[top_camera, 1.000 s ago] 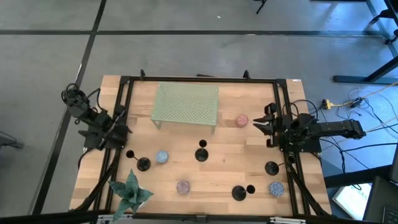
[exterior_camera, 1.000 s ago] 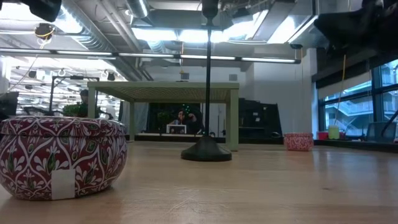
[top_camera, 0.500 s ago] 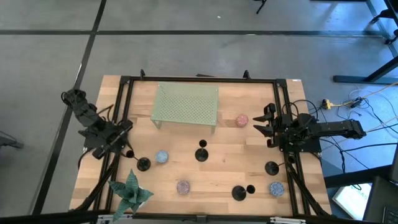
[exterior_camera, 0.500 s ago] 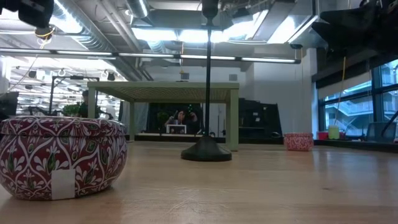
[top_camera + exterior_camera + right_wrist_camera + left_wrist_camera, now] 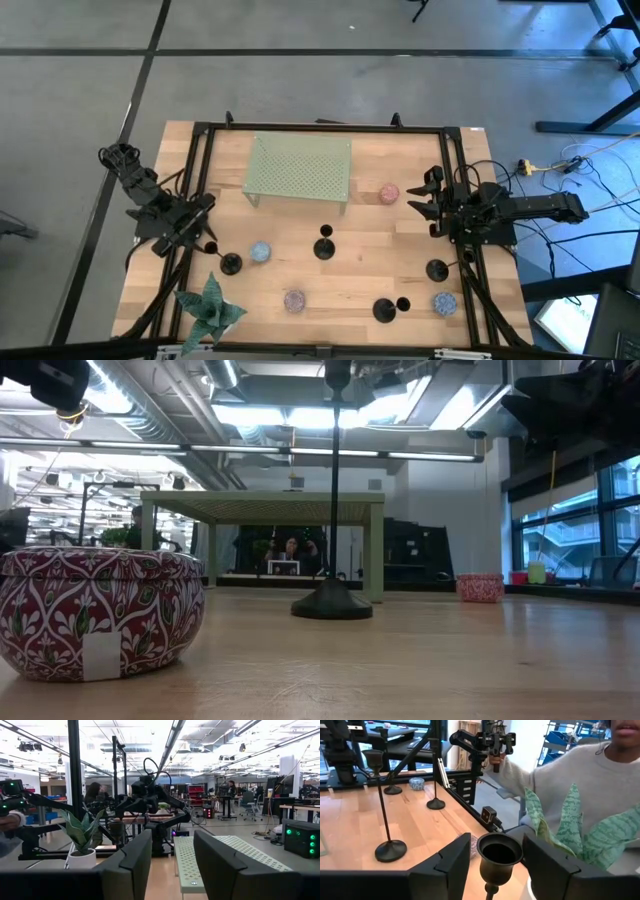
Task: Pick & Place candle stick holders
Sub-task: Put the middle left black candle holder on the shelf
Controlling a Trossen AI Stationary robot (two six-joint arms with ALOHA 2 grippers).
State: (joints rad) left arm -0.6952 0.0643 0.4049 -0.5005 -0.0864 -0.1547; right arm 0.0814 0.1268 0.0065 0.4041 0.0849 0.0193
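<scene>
The left hand (image 5: 492,865) hangs at the near-left edge of the counter (image 5: 360,285) with its two fingers (image 5: 445,865) spread on either side of a candle holder's cup (image 5: 499,851); the cup sits between them with a gap showing on both sides, so the hand is released and grasping nothing. This looks like the approach step of the first pick: the holder (image 5: 230,263) beneath that hand stands on its base, and the next move calls for closing squarely on the cup or the stem just below it, then lifting straight up so the thin stem does not tip. Just beside the hand, toward the counter's front corner, a potted plant (image 5: 208,308) crowds the lift path, and a person in a grey sleeve (image 5: 570,775) stands close beyond it. Ahead of the left hand the room is open: another holder (image 5: 324,246) stands well apart in mid-counter, with a small blue tin (image 5: 260,252) between. The right hand (image 5: 428,203) waits at the far-right edge, fingers (image 5: 132,857) parted and empty, facing a green mesh stand (image 5: 299,169); two more holders (image 5: 437,269) stand toward the near edge of the counter, well apart.
</scene>
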